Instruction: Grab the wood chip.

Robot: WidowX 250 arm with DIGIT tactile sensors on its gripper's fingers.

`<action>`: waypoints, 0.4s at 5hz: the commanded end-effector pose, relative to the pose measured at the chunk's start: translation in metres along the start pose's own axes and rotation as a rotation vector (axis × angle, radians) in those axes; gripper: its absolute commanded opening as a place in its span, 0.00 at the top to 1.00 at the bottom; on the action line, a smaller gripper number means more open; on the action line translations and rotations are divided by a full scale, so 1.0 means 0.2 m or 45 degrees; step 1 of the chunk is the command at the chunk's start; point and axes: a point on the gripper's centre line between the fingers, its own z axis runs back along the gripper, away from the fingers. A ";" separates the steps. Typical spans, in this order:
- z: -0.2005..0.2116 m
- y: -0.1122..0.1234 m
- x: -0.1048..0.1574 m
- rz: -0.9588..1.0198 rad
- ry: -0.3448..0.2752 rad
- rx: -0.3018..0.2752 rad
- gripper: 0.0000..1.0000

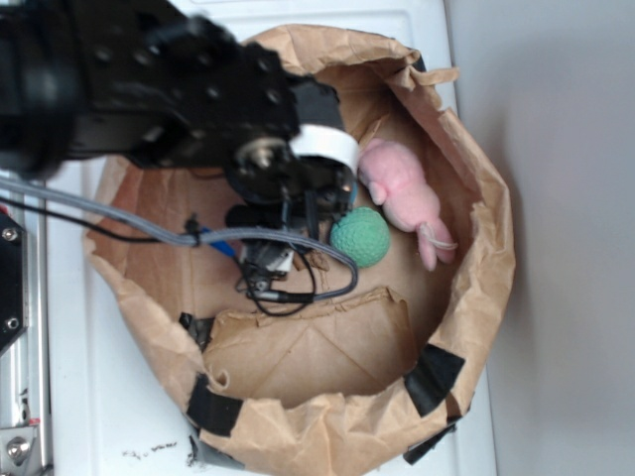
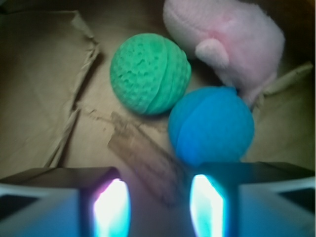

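The wood chip (image 2: 148,160) is a flat dark brown sliver lying slantwise on the paper floor of the bag. In the wrist view its near end reaches into the gap between my fingers. My gripper (image 2: 159,200) is open, lowered over the chip, with the glowing pads (image 2: 112,207) on either side and nothing clamped. In the exterior view the gripper (image 1: 283,260) points down into the bag beside the green ball (image 1: 359,236), and the arm hides the chip.
A green ball (image 2: 149,73) and a blue ball (image 2: 211,124) lie just past the chip, the blue one close to my right finger. A pink plush toy (image 2: 232,39) is behind them. The brown paper bag wall (image 1: 476,248) rings everything, with a folded flap (image 1: 317,342) at the front.
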 end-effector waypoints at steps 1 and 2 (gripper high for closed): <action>0.03 0.00 -0.08 -0.051 -0.042 0.061 0.00; -0.06 -0.02 -0.09 -0.077 -0.001 0.100 0.00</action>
